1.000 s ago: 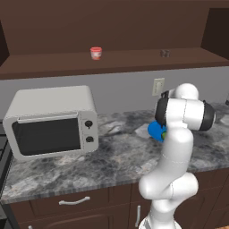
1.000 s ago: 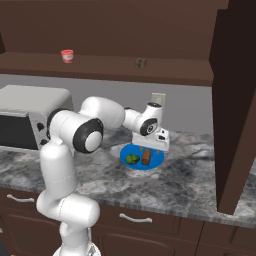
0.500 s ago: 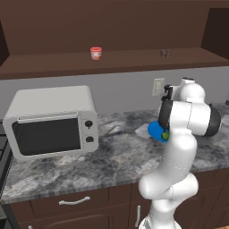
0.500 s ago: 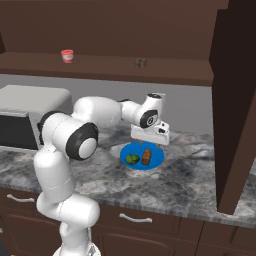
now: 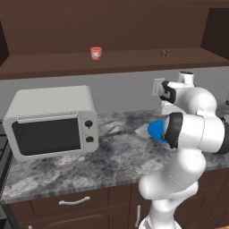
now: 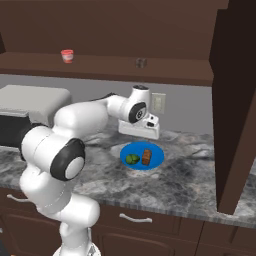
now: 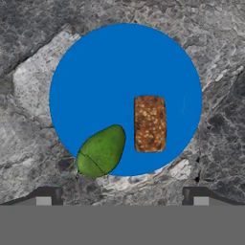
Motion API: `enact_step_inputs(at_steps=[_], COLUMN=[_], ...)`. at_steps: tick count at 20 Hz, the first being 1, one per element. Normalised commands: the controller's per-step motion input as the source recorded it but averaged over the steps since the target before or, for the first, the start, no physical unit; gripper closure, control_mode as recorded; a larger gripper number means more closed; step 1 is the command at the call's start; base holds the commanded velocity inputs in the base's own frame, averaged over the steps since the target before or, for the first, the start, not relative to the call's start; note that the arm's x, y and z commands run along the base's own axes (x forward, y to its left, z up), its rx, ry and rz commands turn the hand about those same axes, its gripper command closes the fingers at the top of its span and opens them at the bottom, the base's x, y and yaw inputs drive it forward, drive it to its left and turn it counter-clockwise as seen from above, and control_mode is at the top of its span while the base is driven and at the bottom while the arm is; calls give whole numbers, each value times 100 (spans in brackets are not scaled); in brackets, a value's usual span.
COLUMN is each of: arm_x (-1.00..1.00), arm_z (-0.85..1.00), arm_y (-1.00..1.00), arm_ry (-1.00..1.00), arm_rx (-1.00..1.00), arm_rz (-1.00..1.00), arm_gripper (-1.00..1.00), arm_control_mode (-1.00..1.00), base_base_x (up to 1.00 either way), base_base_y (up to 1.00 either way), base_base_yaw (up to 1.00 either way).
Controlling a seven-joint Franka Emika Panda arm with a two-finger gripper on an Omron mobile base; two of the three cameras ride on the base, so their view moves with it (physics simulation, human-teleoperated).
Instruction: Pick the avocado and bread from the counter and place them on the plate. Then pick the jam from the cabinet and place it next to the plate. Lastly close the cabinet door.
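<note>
Avocado (image 7: 101, 151) and bread (image 7: 150, 123) are laid side by side, apart, on the plate (image 7: 105, 72), so that stage is judged done. The tool (image 7: 122, 197) is held wide apart and empty above them. Jam (image 5: 95, 53) is seen on the cabinet (image 5: 134, 62) shelf. The plate is largely hidden by the arm in the left base view.

plate (image 5: 156, 130): mostly behind arm | cabinet door (image 6: 235, 100): top cut off
</note>
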Motion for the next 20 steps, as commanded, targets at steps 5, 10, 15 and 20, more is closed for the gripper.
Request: enact_step_inputs(at_steps=[5, 10, 15, 20], arm_x=[-45, -48, -44, -40], arm_z=[37, 32, 30, 33], arm_y=[43, 36, 35, 36], arm_ry=[-6, -10, -12, -10], arm_rx=[-5, -4, -2, -1], arm_rz=[4, 4, 6, 6], arm_gripper=[-100, -100, -100, -100], arm_control_mode=[-100, -100, -100, -100], base_base_x=[0, 0, 0, 0], base_base_y=[0, 0, 0, 0], base_base_yaw=[0, 0, 0, 0])
